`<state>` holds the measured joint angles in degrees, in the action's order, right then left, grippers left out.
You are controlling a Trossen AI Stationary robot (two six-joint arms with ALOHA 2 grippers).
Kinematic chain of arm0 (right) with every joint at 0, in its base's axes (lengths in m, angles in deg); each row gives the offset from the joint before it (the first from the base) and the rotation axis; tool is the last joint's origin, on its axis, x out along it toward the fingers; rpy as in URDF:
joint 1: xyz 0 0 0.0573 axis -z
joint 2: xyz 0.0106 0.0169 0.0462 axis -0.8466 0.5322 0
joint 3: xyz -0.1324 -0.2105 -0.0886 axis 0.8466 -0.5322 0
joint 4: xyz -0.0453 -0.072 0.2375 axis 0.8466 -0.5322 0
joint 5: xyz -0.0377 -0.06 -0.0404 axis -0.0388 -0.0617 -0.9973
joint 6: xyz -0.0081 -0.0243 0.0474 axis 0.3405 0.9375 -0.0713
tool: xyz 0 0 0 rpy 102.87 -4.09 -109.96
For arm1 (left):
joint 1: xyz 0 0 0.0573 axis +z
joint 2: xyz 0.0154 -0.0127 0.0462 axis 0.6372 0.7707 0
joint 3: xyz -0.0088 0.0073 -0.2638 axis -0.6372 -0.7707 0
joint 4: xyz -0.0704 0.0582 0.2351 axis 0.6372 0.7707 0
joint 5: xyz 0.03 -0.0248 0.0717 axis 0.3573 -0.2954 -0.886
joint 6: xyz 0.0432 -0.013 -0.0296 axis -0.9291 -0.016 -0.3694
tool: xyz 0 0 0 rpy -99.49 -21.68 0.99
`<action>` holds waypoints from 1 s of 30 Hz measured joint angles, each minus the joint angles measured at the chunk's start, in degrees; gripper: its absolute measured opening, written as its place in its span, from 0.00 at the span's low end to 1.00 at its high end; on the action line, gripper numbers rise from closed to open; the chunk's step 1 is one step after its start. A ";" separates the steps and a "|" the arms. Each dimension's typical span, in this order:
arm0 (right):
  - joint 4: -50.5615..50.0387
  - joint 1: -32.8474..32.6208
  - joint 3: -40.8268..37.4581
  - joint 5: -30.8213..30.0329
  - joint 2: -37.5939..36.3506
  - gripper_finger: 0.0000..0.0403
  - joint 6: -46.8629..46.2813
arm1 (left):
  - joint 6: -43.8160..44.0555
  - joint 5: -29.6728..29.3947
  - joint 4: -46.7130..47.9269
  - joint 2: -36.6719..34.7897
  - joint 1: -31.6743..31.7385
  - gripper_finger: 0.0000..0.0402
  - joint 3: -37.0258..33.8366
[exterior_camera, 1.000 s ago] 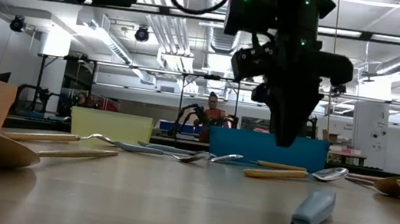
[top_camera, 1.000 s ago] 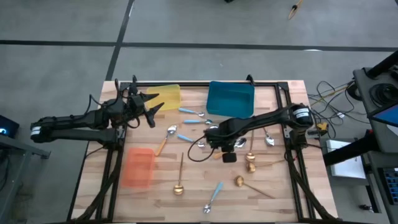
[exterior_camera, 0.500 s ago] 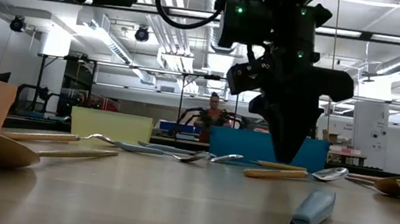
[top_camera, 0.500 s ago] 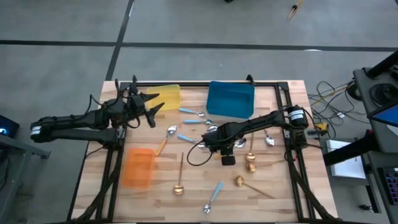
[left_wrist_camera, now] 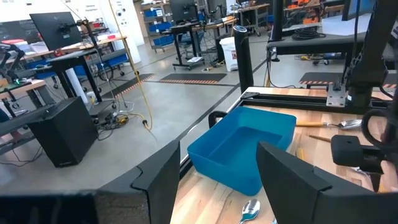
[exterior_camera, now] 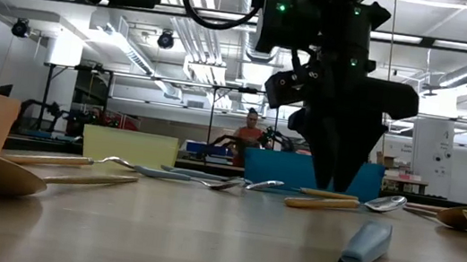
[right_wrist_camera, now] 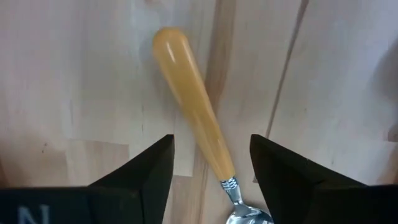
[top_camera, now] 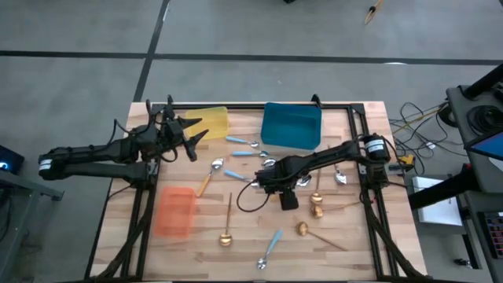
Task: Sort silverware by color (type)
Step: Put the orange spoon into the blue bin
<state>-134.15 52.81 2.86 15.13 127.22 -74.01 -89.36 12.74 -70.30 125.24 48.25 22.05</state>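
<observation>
Desk (top_camera: 354,236): light wooden planks, framed by dark rails; carries three trays and scattered spoons.
Right gripper (top_camera: 271,174): low over the middle of the desk, pointing straight down; its fingers (right_wrist_camera: 283,177) are spread, one on each side of an orange-handled spoon (right_wrist_camera: 193,118), not touching it.
Orange-handled spoon: lies flat on the planks between those fingers; the neck and the start of the silver bowl show in the right wrist view. In the high view it is mostly hidden under the arm.
Left gripper (top_camera: 191,135): held off the desk at the left rear, just beside the yellow tray (top_camera: 211,122); fingers (left_wrist_camera: 158,183) spread apart, nothing between them.
Blue tray (top_camera: 291,126): at the rear centre of the desk; appears to hold nothing.
Orange tray (top_camera: 174,211): front left of the desk.
Blue-handled spoons: two lie just left of the blue tray (top_camera: 244,142), one left of centre (top_camera: 233,174), one near the front edge (top_camera: 270,245).
Second orange-handled spoon (top_camera: 209,178): left of centre, bowl toward the rear.
Gold spoons: one with a thin handle front of centre (top_camera: 227,224); three more on the right half, near (top_camera: 317,206) and (top_camera: 314,233); exact count there is hard to read.
Silver-bowled spoon (top_camera: 339,175): at the right, by the right arm; handle colour unclear.
Person (exterior_camera: 250,129): far in the room behind the desk, low view.
</observation>
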 joint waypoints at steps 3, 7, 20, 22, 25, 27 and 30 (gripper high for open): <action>0.03 -0.91 -0.01 -0.30 0.29 0.48 0.45 | 0.00 0.00 0.01 0.18 0.00 0.48 -0.02; 0.13 -2.48 -0.11 -6.00 0.56 0.45 0.79 | -0.01 0.00 0.00 0.24 0.01 0.48 -0.01; 1.22 -3.60 -2.54 -7.43 0.58 0.40 -0.76 | -0.01 0.00 0.00 0.46 0.00 0.48 -0.02; 2.12 -3.61 -4.01 -7.43 0.58 0.40 -1.37 | -0.02 0.00 0.00 0.45 0.00 0.48 -0.01; 4.12 -3.61 -5.71 -7.40 0.37 0.39 -2.45 | -0.02 0.00 -0.02 0.46 0.00 0.48 0.00; 5.35 -3.65 -6.58 -7.47 0.26 0.39 -2.46 | -0.02 0.00 0.00 0.46 0.00 0.48 -0.02; 6.14 -3.63 -6.97 -7.43 0.23 0.37 -2.39 | -0.02 0.00 0.00 0.46 0.02 0.48 -0.01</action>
<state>-128.01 49.18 -4.12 7.70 127.45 -76.40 -89.38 12.74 -70.30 125.70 48.27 22.05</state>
